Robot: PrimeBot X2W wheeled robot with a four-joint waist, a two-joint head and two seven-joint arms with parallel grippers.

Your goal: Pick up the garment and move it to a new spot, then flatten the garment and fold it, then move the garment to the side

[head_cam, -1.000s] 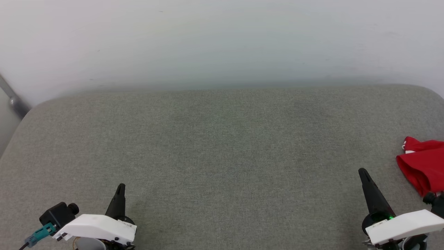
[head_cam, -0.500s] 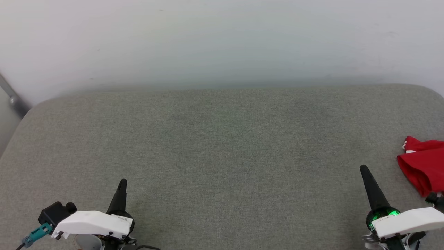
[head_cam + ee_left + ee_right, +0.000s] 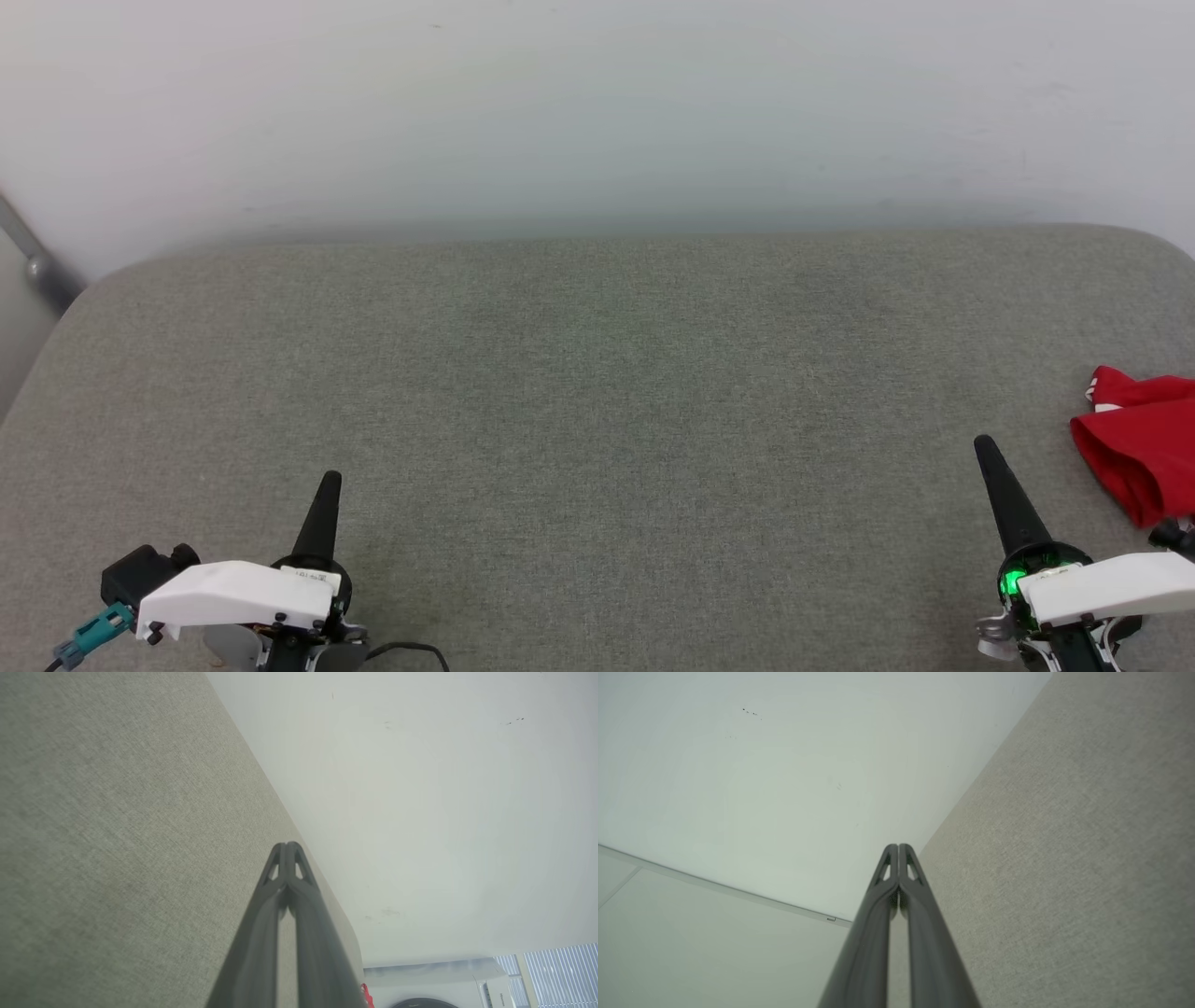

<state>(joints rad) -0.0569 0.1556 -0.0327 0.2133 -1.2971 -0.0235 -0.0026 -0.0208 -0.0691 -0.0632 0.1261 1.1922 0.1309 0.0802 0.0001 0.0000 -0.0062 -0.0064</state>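
The red garment (image 3: 1141, 457) lies bunched at the right edge of the head view on the grey fabric surface (image 3: 597, 401), partly cut off by the frame, with a bit of white trim at its upper left. My right gripper (image 3: 983, 446) sits at the lower right, a short way left of the garment, not touching it. Its two fingers press together with nothing between them in the right wrist view (image 3: 898, 848). My left gripper (image 3: 329, 480) rests at the lower left, far from the garment, also shut and empty (image 3: 288, 846). A sliver of red garment (image 3: 366, 995) peeks beside the left fingers.
A pale wall (image 3: 597, 112) rises behind the grey surface. A grey metal bar (image 3: 33, 257) slants at the far left edge. A white appliance (image 3: 439, 984) and window blinds (image 3: 556, 975) appear in the left wrist view.
Both grippers have edged up in the head view, their white bodies slightly higher. The left fingertip has climbed a little; the garment has not moved.
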